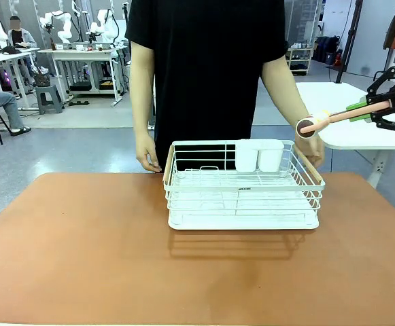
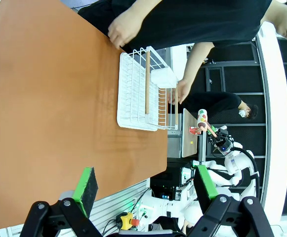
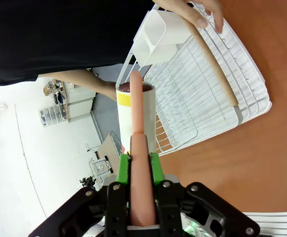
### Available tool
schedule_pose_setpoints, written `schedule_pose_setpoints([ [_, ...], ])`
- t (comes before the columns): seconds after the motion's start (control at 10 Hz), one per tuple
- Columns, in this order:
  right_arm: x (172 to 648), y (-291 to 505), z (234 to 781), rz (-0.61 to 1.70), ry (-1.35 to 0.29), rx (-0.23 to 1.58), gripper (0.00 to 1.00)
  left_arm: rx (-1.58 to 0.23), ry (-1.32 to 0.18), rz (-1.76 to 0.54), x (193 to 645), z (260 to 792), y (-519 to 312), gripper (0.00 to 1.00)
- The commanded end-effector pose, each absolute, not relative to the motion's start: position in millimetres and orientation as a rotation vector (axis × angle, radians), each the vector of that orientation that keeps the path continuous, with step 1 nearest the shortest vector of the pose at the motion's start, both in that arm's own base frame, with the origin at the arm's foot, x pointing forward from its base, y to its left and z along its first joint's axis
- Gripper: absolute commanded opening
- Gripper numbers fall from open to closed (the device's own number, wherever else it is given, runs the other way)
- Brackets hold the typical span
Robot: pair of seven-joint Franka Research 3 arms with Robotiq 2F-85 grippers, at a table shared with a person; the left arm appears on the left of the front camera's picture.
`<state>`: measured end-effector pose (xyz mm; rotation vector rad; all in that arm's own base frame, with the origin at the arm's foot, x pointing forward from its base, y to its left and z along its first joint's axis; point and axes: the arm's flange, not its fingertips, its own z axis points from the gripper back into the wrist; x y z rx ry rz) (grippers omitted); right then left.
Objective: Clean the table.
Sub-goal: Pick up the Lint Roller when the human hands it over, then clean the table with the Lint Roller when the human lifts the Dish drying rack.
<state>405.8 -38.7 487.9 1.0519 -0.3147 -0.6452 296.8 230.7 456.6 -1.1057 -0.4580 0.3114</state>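
Observation:
The table (image 1: pixel 81 251) has a bare reddish-brown top. My right gripper (image 1: pixel 382 105) hangs off its far right corner, shut on the pink handle of a lint roller (image 1: pixel 333 119) whose white roll points toward the person. In the right wrist view the handle (image 3: pixel 137 143) runs up between the green pads of the right gripper (image 3: pixel 139 160), above the table (image 3: pixel 262 148). My left gripper (image 2: pixel 145 185) stands open with nothing between its fingers, beyond the edge of the table (image 2: pixel 44 98).
A white wire rack (image 1: pixel 241 197) with two white cups (image 1: pixel 258 155) sits at the far middle. The person's hands (image 1: pixel 147 159) rest at both of its ends. A smaller white table (image 1: pixel 347 129) stands at the right behind my right arm.

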Motion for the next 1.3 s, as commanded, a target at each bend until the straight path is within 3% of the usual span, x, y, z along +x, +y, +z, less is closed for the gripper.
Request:
schedule_pose_setpoints([
  [0.0,405.5,-37.5,488.6,-0.640,-0.311,1.055,0.00,-1.125,-0.478,0.290,295.0,459.6,232.5,1.00],
  [1.2,405.5,-37.5,488.6,-0.640,-0.311,1.055,0.00,-1.125,-0.478,0.290,295.0,459.6,232.5,1.00],
])
